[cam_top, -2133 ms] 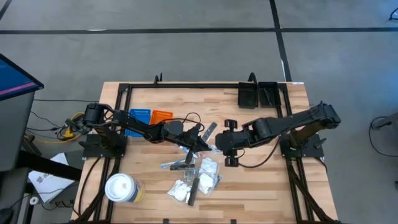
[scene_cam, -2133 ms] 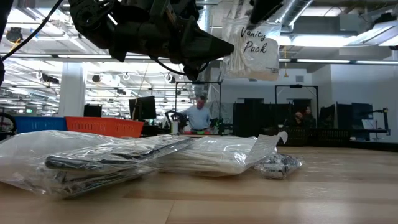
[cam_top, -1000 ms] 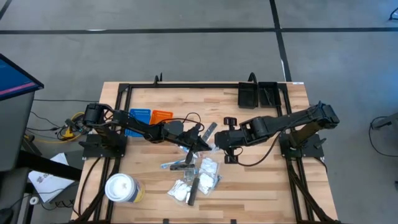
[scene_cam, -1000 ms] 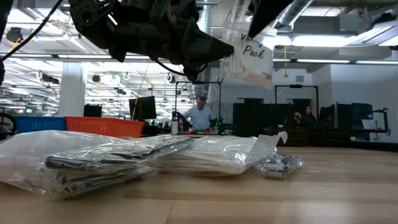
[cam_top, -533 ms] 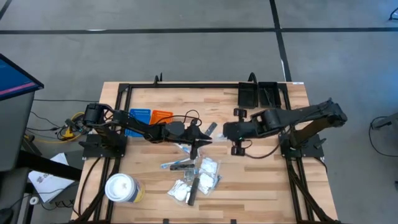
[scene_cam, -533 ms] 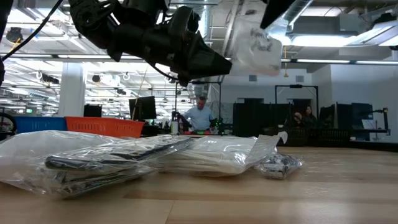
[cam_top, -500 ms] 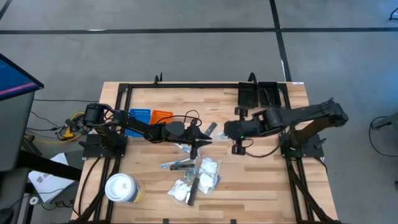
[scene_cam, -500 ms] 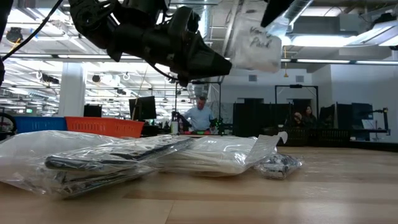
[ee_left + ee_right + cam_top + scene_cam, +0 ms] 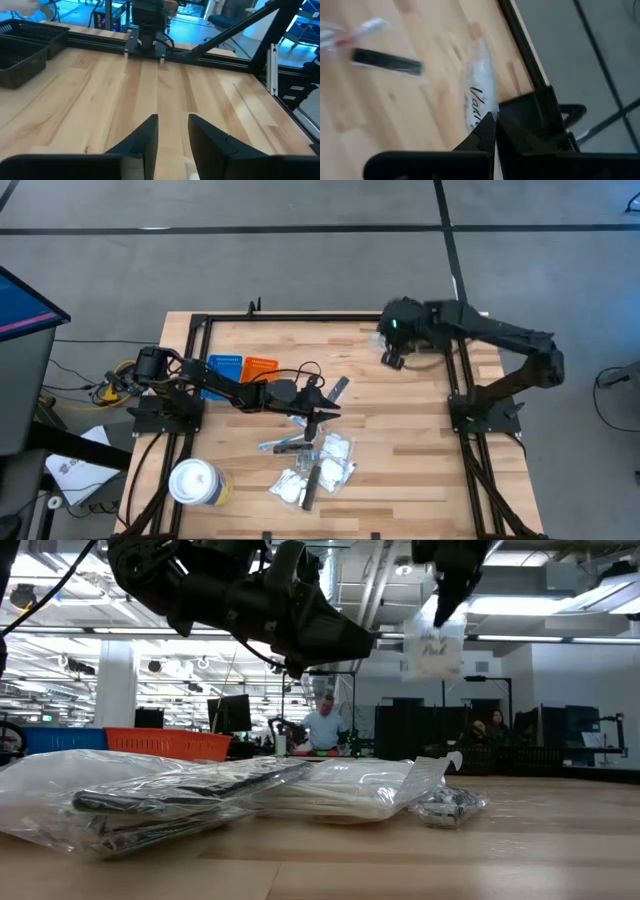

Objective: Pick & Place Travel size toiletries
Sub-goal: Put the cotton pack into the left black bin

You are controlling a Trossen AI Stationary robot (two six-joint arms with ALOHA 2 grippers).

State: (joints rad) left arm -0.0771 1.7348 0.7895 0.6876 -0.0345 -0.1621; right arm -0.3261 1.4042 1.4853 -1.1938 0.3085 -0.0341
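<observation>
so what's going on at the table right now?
The right gripper is shut on a clear packet and holds it in the air near the black bin at the table's far right corner. The left gripper hovers open mid-table above the pile of remaining toiletries. A white lidded cup stands at the near left.

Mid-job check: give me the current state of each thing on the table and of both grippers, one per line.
right gripper: shut on the vanity packet, raised by the table's far edge.
vanity packet: hanging in the air, off the table.
left gripper: open, empty, above the pile.
pile of packets: lying loose on the table.
black bin: at the far edge, contents not visible.
white lidded cup: upright, lid on.
blue tray and orange tray: side by side.
</observation>
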